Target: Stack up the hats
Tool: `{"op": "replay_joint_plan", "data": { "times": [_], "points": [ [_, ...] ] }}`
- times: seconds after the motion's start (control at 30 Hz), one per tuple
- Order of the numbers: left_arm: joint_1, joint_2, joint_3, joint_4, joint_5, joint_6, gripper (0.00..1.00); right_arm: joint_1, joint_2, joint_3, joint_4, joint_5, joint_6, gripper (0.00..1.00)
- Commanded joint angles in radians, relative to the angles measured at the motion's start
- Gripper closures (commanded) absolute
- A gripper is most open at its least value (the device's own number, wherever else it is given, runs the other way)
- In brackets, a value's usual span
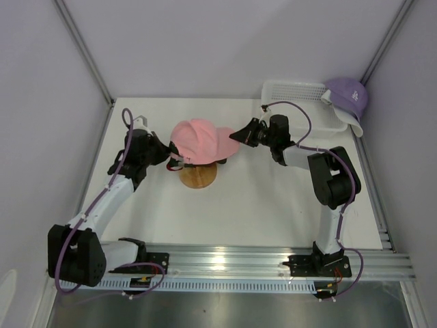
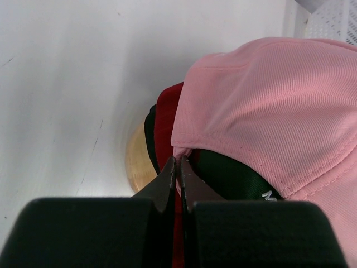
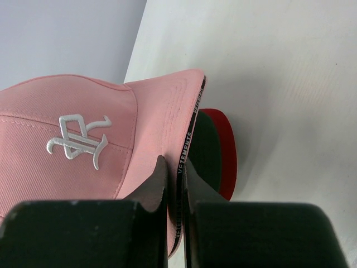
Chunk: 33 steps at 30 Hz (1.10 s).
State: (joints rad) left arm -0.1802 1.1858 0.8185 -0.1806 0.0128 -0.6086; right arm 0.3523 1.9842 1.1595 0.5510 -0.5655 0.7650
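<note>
A pink hat (image 1: 198, 140) with a white logo tops the pile on a round wooden stand (image 1: 198, 176). My left gripper (image 1: 171, 156) is shut on the pink hat's (image 2: 268, 106) back edge, its jaws pinching the fabric hem at the gripper (image 2: 179, 162). My right gripper (image 1: 239, 133) is shut on the brim of the pink hat (image 3: 83, 128), its jaws clamped over the black-lettered rim at the gripper (image 3: 174, 162). A red hat (image 2: 164, 123) lies under the pink one, with a dark green hat between them. A lavender hat (image 1: 347, 96) rests on the basket's right end.
A white mesh basket (image 1: 293, 92) stands at the back right corner of the white table. Grey walls close the table in at the left, back and right. The arms' rail runs along the near edge.
</note>
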Motion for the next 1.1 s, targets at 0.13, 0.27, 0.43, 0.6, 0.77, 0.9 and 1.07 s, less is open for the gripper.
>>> {"op": "replay_joint_plan", "data": {
  "times": [0.13,0.27,0.43,0.6,0.77,0.9,1.07],
  "points": [
    [0.013,-0.093,-0.032,-0.105,0.183,0.086,0.98,-0.012,0.031,-0.029,-0.062,0.133,-0.141,1.00],
    [0.013,-0.196,0.024,-0.128,0.230,0.119,0.84,-0.010,-0.005,-0.018,-0.060,0.153,-0.165,1.00],
    [0.008,-0.242,0.094,-0.169,0.302,0.161,0.71,-0.006,-0.041,-0.014,-0.056,0.154,-0.165,1.00],
    [-0.060,-0.198,0.152,-0.275,0.185,0.165,0.73,0.007,-0.055,-0.017,-0.051,0.164,-0.165,1.00],
    [-0.093,-0.170,0.166,-0.378,0.024,0.093,0.66,0.011,-0.054,-0.023,-0.053,0.161,-0.162,1.00],
    [-0.107,-0.141,0.159,-0.405,-0.040,0.041,0.64,0.013,-0.067,-0.037,-0.054,0.167,-0.167,1.00],
    [-0.114,-0.121,0.151,-0.398,-0.056,0.009,0.59,0.014,-0.077,-0.043,-0.054,0.164,-0.167,1.00]
  ]
}}
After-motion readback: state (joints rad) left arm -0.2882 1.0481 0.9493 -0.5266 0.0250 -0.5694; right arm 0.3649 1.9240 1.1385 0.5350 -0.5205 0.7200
